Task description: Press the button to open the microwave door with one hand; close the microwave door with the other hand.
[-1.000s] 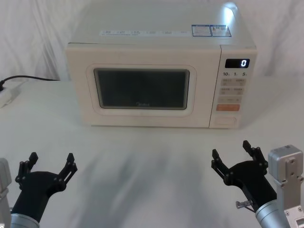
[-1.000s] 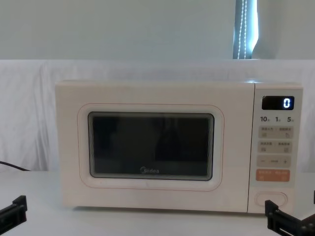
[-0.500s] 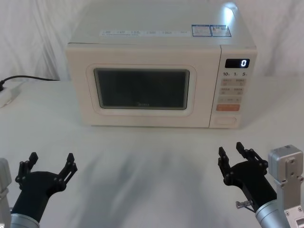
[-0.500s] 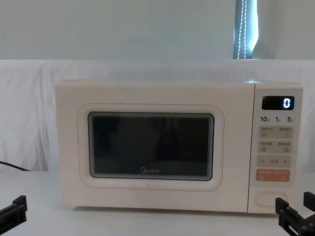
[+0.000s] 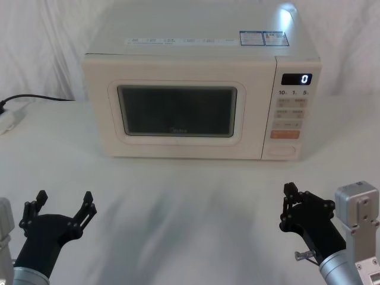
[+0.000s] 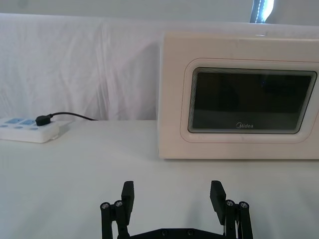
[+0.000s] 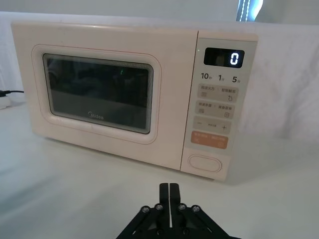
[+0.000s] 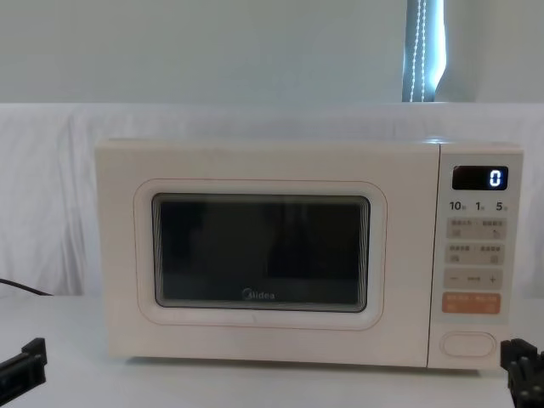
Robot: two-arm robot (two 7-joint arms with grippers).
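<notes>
Two claws low on table: right claw (image 5: pixel 290 191) at 5 o'clock has just clenched empty, ready to poke button (image 5: pixel 280 151) at microwave's (image 5: pixel 196 50) lower right; left claw (image 5: pixel 64 202) at 7 o'clock stays spread. Microwave door (image 5: pixel 178 110) unopened.

Grey "Midea" lettering sits at the bottom of the window on the microwave door (image 8: pixel 260 259); the black display (image 8: pixel 479 178) reads "0", with "10", "1" and "5" printed beneath it.

White power strip (image 6: pixel 28 129), black plug (image 6: pixel 43 119)
</notes>
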